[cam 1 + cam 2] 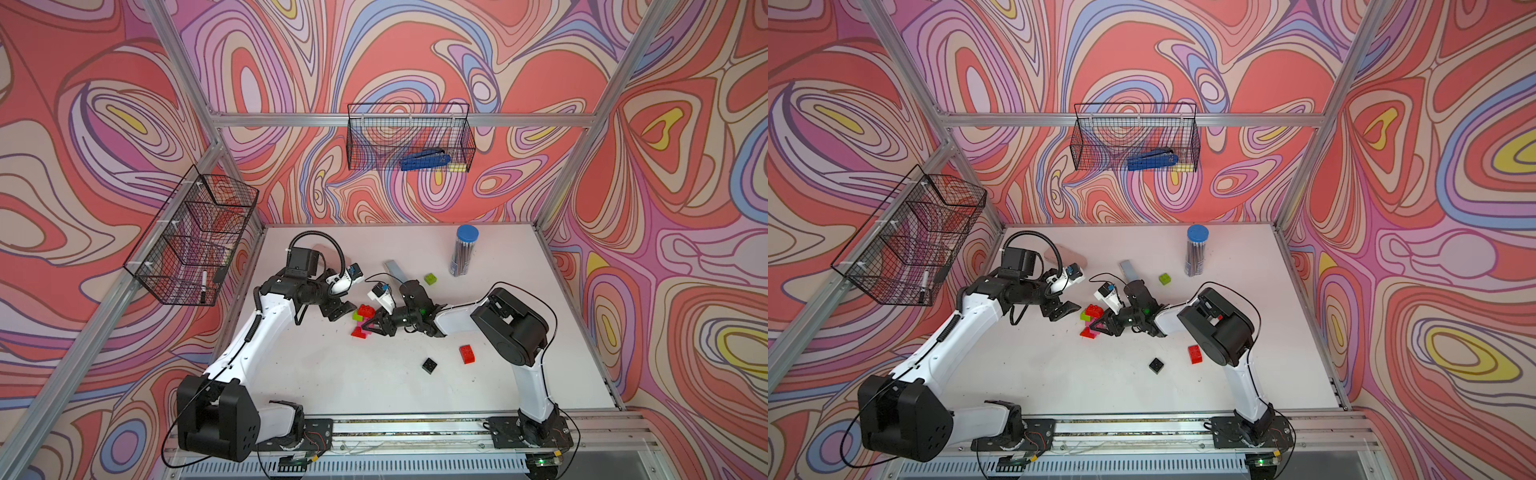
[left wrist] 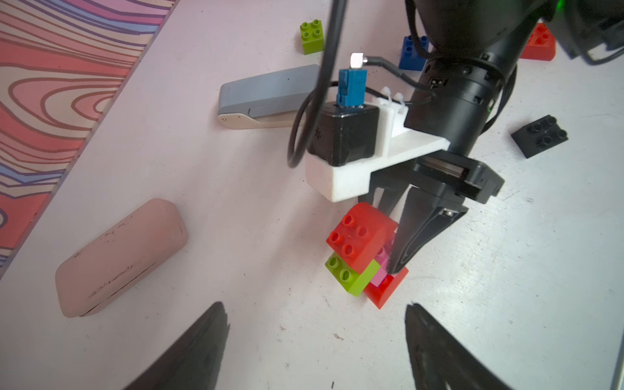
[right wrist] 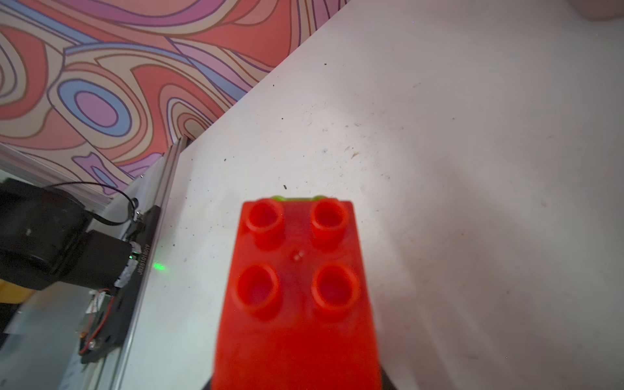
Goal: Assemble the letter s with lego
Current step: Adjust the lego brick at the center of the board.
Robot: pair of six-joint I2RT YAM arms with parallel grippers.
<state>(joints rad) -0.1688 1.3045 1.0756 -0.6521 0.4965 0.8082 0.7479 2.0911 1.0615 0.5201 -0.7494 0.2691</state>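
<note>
Lego stack (image 1: 362,319) (image 1: 1091,319) sits on the worktop (image 1: 374,382) in both top views, my right pincer (image 1: 371,325) clenched on it, seemingly to steady it, while the left wrist view shows my left pincer (image 2: 314,305) released nearby, and the right wrist view fills with its red brick (image 3: 297,287).

White-shelled arms (image 1: 237,353), black joints (image 1: 515,332), black cables (image 2: 332,37)
</note>
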